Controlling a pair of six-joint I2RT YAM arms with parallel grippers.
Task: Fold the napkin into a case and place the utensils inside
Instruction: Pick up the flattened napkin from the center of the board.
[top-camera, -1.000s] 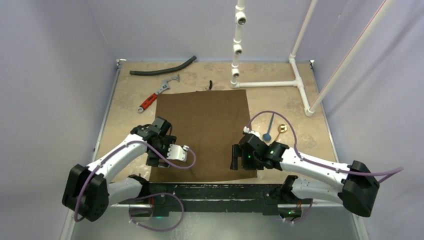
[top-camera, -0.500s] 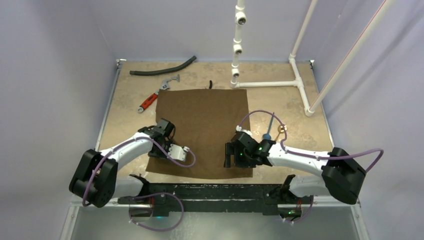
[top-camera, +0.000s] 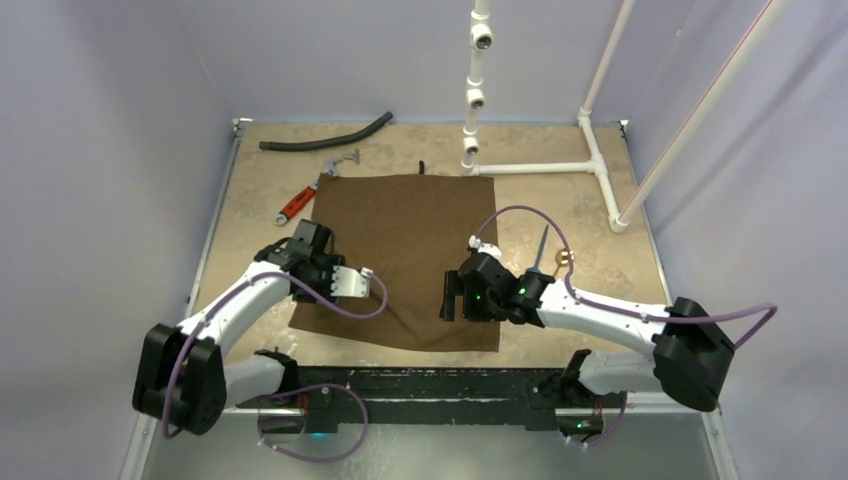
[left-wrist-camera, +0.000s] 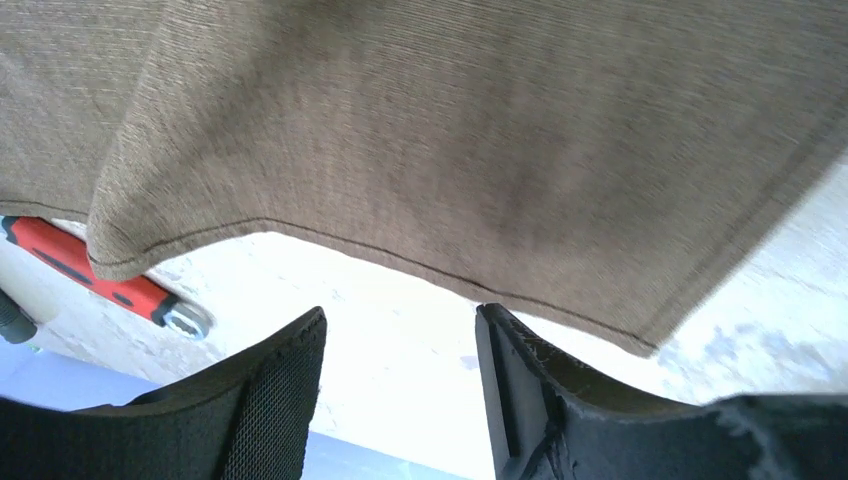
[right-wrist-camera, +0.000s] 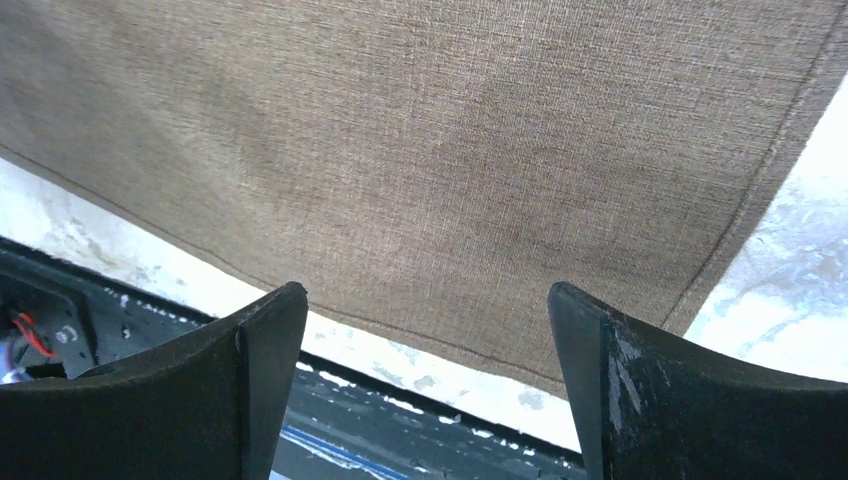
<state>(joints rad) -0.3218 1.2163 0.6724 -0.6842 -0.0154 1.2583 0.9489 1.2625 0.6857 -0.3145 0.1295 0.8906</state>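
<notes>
The dark-brown napkin (top-camera: 400, 250) lies flat in the middle of the table, its near edge slightly skewed. My left gripper (top-camera: 312, 275) is at the napkin's left edge. In the left wrist view the left gripper (left-wrist-camera: 400, 315) is open over bare table, just short of the hem of the napkin (left-wrist-camera: 450, 150). My right gripper (top-camera: 455, 297) hovers over the napkin's near right part. It (right-wrist-camera: 425, 300) is open wide, with nothing between its fingers, above the napkin (right-wrist-camera: 420, 150). The utensils (top-camera: 538, 262) lie right of the napkin, partly hidden by the right arm; a blue spoon handle shows.
A red-handled wrench (top-camera: 305, 198) (left-wrist-camera: 90, 265) lies by the napkin's far left corner. A black hose (top-camera: 325, 135) is at the back left, and small black pliers (top-camera: 422, 170) are at the far edge. A white pipe frame (top-camera: 540, 167) stands at the back right. The black base rail (top-camera: 430, 385) runs along the near edge.
Both grippers moved away from the bases. The napkin slid away from the near edge, toward the wrench. The left gripper's jaws narrowed, then opened again.
</notes>
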